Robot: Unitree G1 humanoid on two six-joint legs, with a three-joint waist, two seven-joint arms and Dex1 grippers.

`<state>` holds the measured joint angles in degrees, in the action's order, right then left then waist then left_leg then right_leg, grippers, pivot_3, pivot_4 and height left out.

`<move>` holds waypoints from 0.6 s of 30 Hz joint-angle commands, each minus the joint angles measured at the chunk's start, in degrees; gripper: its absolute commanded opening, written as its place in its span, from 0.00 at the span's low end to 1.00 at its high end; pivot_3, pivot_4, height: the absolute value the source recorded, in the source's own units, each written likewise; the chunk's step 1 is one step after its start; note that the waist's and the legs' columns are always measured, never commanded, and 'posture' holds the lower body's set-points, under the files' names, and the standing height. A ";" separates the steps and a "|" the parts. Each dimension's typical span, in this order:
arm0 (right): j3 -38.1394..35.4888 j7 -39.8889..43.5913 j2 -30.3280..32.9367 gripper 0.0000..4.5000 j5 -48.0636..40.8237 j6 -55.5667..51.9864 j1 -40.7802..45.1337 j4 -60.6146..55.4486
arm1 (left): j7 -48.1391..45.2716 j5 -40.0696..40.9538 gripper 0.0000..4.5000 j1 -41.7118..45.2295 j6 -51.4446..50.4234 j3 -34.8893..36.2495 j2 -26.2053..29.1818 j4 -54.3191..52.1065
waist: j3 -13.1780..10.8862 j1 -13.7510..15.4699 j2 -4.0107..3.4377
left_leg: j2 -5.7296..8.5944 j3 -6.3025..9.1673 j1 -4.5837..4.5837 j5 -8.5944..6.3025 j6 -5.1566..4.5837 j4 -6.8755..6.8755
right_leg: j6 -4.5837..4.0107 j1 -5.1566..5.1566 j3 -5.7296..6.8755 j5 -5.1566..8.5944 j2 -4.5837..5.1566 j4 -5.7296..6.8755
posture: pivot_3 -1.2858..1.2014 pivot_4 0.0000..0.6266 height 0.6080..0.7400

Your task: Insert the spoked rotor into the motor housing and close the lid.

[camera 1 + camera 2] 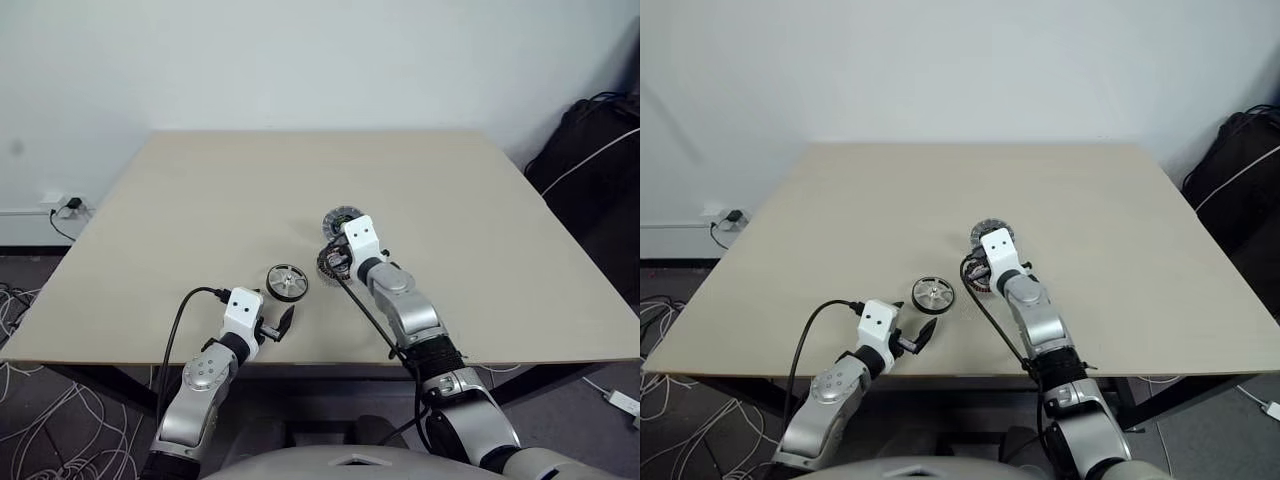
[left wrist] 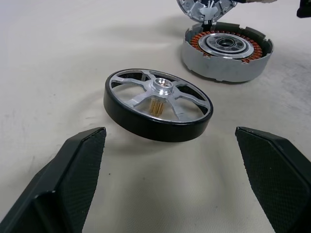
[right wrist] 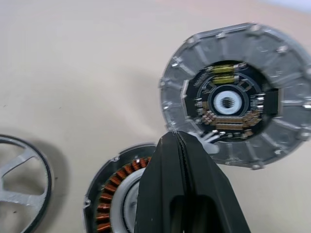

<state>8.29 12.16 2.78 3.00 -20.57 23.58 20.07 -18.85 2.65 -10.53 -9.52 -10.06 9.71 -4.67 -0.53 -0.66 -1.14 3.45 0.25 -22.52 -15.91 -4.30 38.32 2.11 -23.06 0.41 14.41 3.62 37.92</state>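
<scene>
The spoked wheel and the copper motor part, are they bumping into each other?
Apart. In the left wrist view, bare table shows between the spoked rotor and the motor housing, which sits farther back.

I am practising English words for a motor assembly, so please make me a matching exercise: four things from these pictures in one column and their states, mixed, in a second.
Things:
1. spoked wheel
2. motor housing
3. lid
4. left claw

States:
a. open, holding nothing
b. pinched at its edge by the shut right claw
c. flat on the table, just ahead of the left claw
d. on the table, copper ring uncovered

Pairs: 1-c, 2-d, 3-b, 4-a
</scene>
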 commanded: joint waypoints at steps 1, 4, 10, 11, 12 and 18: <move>0.00 -0.42 -0.14 0.00 0.39 0.32 1.75 1.17 | -0.10 0.07 1.00 0.78 0.80 0.01 0.03 -2.57 | 0.00 0.00 0.00 | 0.00 0.00 0.00 0.00 0.01 -0.02 | 0.00 -0.02 0.00 0.00 0.00 0.00 | 0.52 0.00 1.00; -0.09 -0.88 0.43 0.00 0.94 0.38 1.84 4.50 | 0.03 0.11 1.00 0.62 0.82 0.04 -0.07 -2.71 | 0.01 0.01 0.01 | 0.00 0.00 0.00 0.02 0.03 -0.05 | -0.01 -0.03 0.00 0.00 0.00 -0.01 | 0.52 0.00 1.00; -0.87 -2.42 2.18 0.00 1.75 -0.45 1.14 7.94 | 0.24 0.17 1.00 0.42 0.93 0.28 -0.12 -2.79 | 0.10 0.02 0.06 | 0.00 0.00 0.06 0.04 0.06 -0.11 | -0.03 0.01 0.00 0.01 0.00 -0.02 | 0.52 0.00 1.00; -0.98 -2.26 2.13 0.00 1.37 -0.30 1.13 7.21 | 0.23 0.15 1.00 0.44 0.94 0.27 -0.12 -2.76 | 0.11 0.01 0.05 | 0.00 0.00 0.08 0.04 0.07 -0.11 | -0.03 0.04 0.01 0.02 0.00 -0.01 | 0.52 0.00 1.00; -1.03 -1.91 2.00 0.00 0.96 -0.08 1.13 6.08 | 0.21 0.14 1.00 0.50 0.96 0.24 -0.13 -2.69 | 0.10 0.00 0.05 | 0.00 0.01 0.12 0.04 0.07 -0.11 | -0.04 0.08 0.00 0.01 0.00 -0.01 | 0.52 0.00 1.00; -0.67 -0.32 0.43 0.00 -0.68 0.72 1.50 -1.21 | -0.06 0.07 1.00 0.90 0.94 -0.03 -0.14 -2.41 | 0.09 -0.04 0.03 | -0.01 0.00 0.18 0.05 0.06 -0.13 | -0.07 0.10 -0.02 0.00 -0.01 0.01 | 0.52 0.00 1.00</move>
<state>7.99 11.38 3.81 3.34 -20.62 23.62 23.48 -18.82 2.66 -10.48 -9.52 -10.08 9.60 -4.68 -0.45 -0.70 -1.11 3.44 0.25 -22.35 -15.86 -4.23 38.17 2.04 -22.98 0.39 14.41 3.62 37.93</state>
